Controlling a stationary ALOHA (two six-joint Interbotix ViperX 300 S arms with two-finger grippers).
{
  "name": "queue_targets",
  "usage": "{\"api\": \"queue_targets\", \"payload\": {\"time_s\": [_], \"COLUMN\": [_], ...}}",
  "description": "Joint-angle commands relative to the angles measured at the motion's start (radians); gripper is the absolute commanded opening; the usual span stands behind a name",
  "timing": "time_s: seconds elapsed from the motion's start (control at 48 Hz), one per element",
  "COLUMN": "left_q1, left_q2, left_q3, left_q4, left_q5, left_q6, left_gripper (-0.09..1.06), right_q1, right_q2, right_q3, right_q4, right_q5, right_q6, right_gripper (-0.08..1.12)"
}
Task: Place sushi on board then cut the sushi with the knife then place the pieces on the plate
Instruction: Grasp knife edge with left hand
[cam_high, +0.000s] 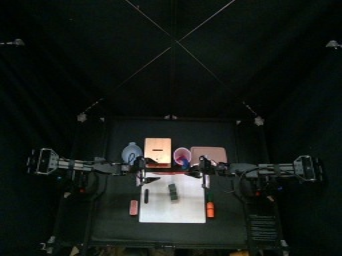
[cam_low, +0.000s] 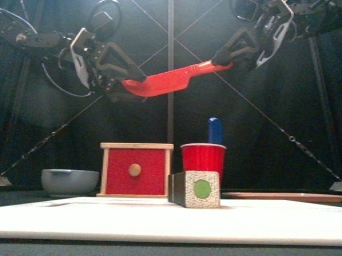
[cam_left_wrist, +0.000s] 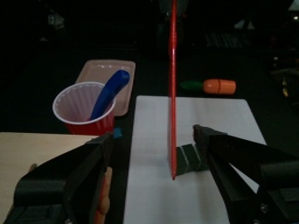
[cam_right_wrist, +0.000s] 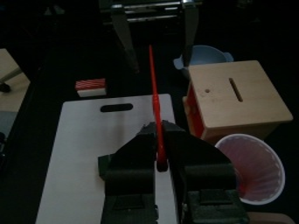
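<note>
sushi (cam_low: 197, 188) sits on the white board (cam_low: 80, 215); above, right claw (cam_right_wrist: 159, 131) pinches the red knife (cam_low: 174, 78), left claw (cam_left_wrist: 152, 138) gapes wide around its far end. only front view shows the knife raised high.

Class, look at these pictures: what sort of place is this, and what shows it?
Probably a robotics lab booth staged as a toy kitchen: black curtains all round, the right gripper holds a red toy knife, and toy sushi sits on a white cutting board.
</note>
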Motion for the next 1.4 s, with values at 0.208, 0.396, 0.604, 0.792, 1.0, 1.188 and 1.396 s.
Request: {"api": "queue_targets", "payload": {"time_s": [0.208,0.396,0.604,0.792,1.0,1.188,1.396], "left_q1": [-0.006,-0.005,-0.020,-0.041,-0.043,-0.048,-0.058], "left_q2": [0.006,-0.014,-0.017,-0.017,-0.025,-0.041,-0.049], "left_q3": [-0.058,-0.051,-0.046,-0.038,-0.038,-0.029,-0.011], "left_q4": [-0.038,-0.058,-0.057,-0.052,-0.051,-0.051,-0.052], "left_q5": [0.095,0.094,0.091,0.091,0.077,0.063,0.058], "left_q6": [-0.002,-0.002,0.000,0.000,0.000,0.000,0.000], "left_gripper": [1.01,0.91,0.76,0.69,0.63,0.49,0.39], "right_q1": [0.008,0.008,0.008,0.008,0.005,0.002,-0.005], "right_q2": [-0.008,-0.008,-0.008,-0.008,-0.008,-0.008,-0.002], "right_q3": [-0.014,-0.008,0.002,0.005,0.009,0.017,0.015], "right_q4": [0.005,0.006,0.006,0.006,0.006,0.009,0.020], "right_q5": [-0.011,-0.011,-0.011,-0.011,-0.011,-0.011,-0.011], "right_q6": [0.003,0.003,0.003,0.003,0.005,0.005,0.003], "right_gripper": [0.35,0.35,0.35,0.35,0.35,0.35,0.35]}}
